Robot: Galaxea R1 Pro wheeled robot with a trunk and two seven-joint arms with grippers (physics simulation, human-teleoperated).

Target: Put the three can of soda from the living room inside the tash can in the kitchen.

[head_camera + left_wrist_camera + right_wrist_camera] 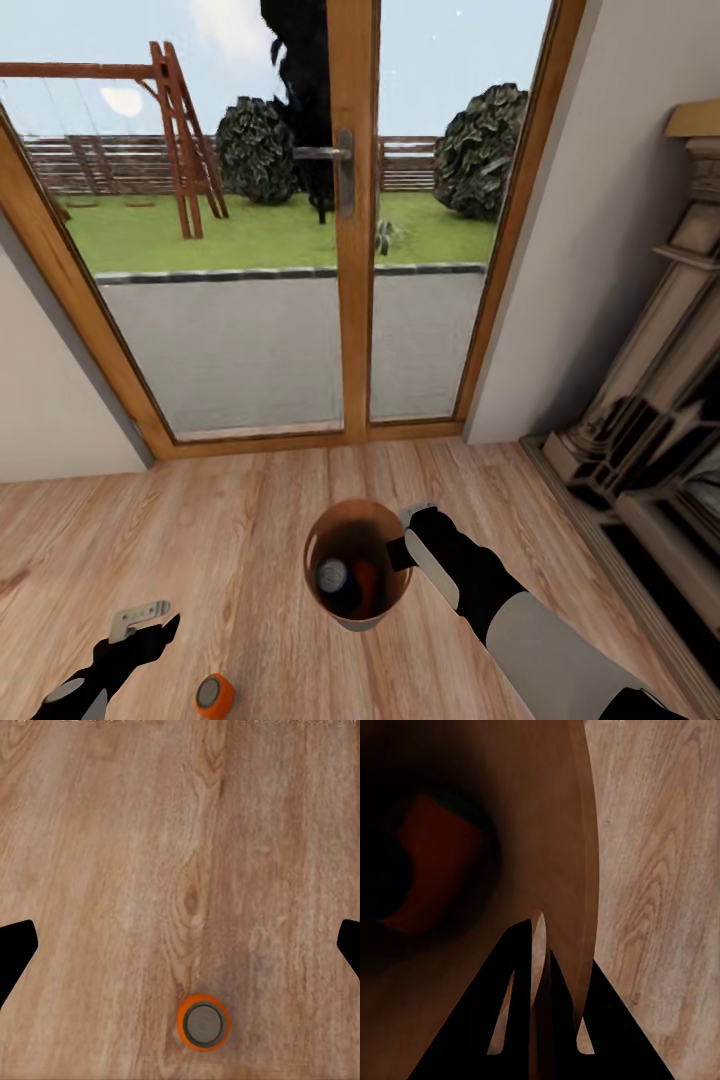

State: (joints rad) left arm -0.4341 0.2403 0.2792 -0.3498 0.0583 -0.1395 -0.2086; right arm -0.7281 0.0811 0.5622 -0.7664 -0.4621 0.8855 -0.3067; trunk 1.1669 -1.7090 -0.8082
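Jaws: our right gripper (540, 967) pinches the rim of the tash can (390, 590), held above the wood floor (240, 520); our left gripper (150, 622) is spread, empty. We count two cans inside, one blue (335, 578), one orange (365, 585). A third, orange can (202, 1021) stands on the floor, so we judge it outstanding, and the kitchen trip too

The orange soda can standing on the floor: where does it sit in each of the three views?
Head view: orange can upright on the wood floor at the bottom edge, between the left gripper and the held bucket.
Left wrist view: same can seen from above, low in the picture.
Right wrist view: not in it; bucket wall.
Shared landmark: the wood floor.
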